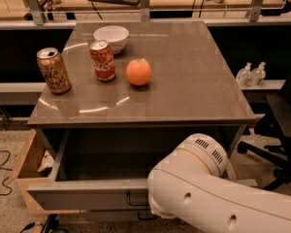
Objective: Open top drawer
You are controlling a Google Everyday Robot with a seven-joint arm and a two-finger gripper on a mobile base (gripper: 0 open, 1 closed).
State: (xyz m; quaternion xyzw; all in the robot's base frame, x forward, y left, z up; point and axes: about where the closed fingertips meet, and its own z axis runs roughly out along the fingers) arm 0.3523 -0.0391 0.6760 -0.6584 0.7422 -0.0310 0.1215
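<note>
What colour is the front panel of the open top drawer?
Grey, on the wide metal top drawer, camera view. The gripper is hidden behind the white robot arm.

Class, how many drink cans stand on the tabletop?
2. A gold can stands at the left edge of the tabletop; a red can stands right of it, before the white bowl. None seems hidden. The gripper is out of sight behind the white arm.

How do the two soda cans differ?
The red can is red with white lettering; the gold can is tan with dark print. The red can stands just before the white bowl; the gold can stands nearer the table's left edge. Both stand upright. The gripper is hidden behind the robot arm at the top drawer's front.
</note>
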